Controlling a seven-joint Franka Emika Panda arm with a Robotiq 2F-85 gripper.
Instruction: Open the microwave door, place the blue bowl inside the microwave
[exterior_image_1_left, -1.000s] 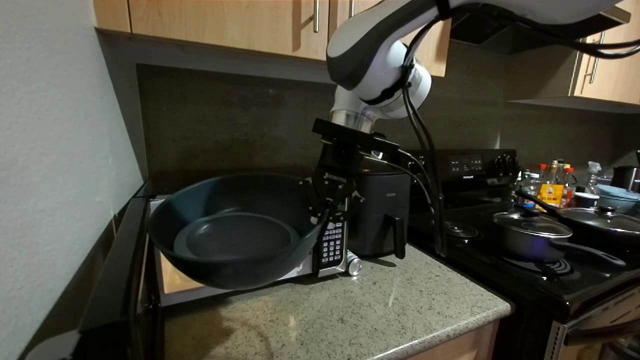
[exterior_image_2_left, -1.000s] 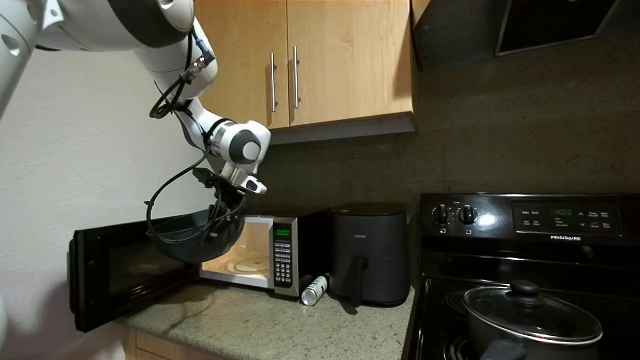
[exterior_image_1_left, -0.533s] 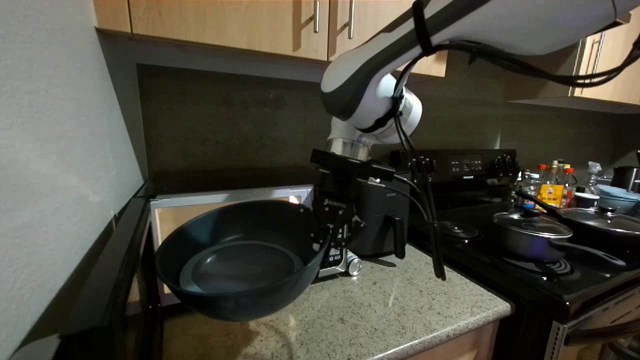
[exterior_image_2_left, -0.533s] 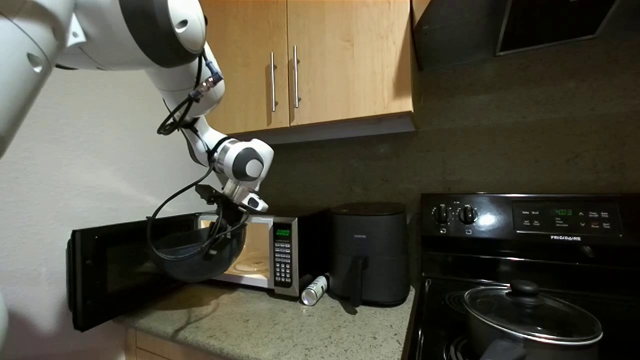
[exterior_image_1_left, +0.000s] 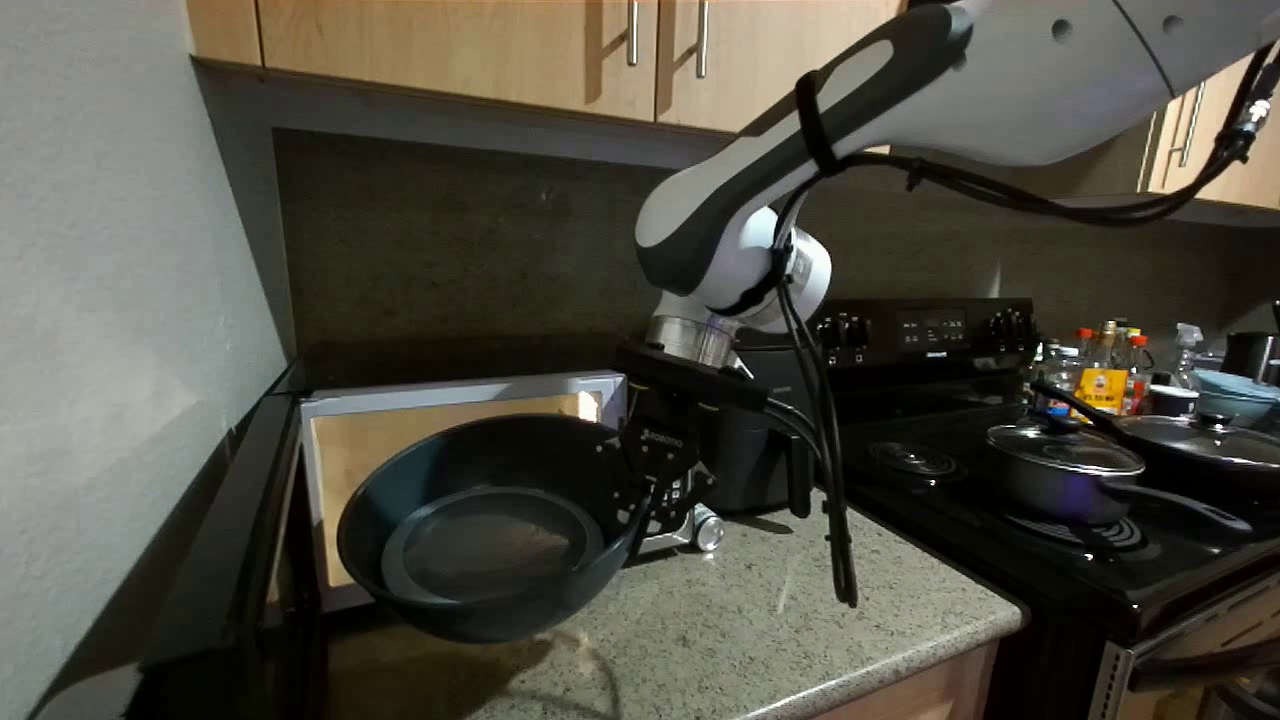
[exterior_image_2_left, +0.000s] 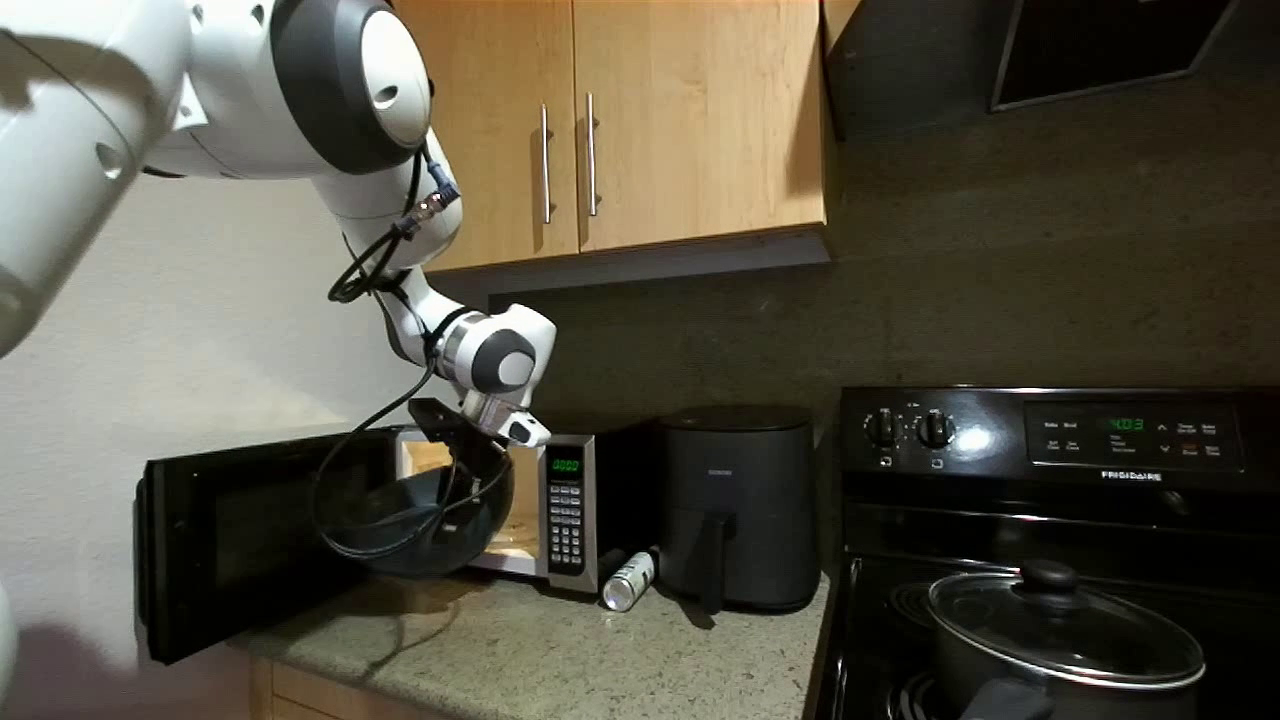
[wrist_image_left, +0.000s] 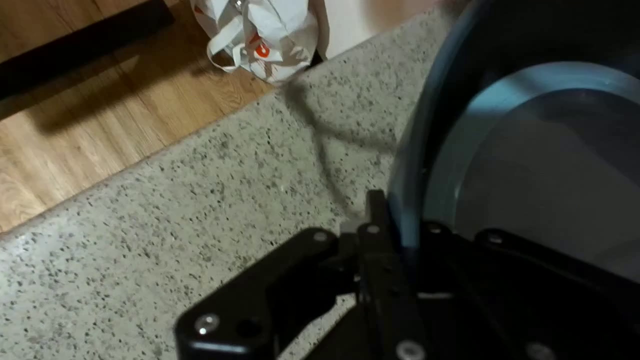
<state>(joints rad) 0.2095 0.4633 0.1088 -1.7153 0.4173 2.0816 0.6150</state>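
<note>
the blue bowl (exterior_image_1_left: 490, 545) hangs above the counter (exterior_image_1_left: 800, 595), outside the lit opening of the microwave (exterior_image_2_left: 568, 515), whose microwave door (exterior_image_2_left: 255, 530) stands open. it lies to the door side of the gripper (wrist_image_left: 404, 222), which is clenched on its rim — so a push inward is likely next. the arm (exterior_image_1_left: 960, 110) arches over from above, wrist bent, gripper slanting steeply downward.
</note>
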